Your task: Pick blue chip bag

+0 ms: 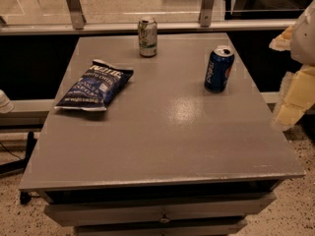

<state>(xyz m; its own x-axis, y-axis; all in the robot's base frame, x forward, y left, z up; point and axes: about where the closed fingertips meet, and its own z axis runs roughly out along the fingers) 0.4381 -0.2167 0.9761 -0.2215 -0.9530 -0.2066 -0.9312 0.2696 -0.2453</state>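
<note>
The gripper (294,82) hangs at the right edge of the view, off the table's side; how wide it stands I cannot tell, nor whether it holds anything. Nearest it is a blue soda can (219,69); a pale green can (147,37) stands at the back edge. The blue chip bag (93,86) lies flat on the grey table (167,136), far left, well apart from the gripper. It looks light, puffy and crinkly, likely slippery; I'd pinch across its narrower middle, gently.
</note>
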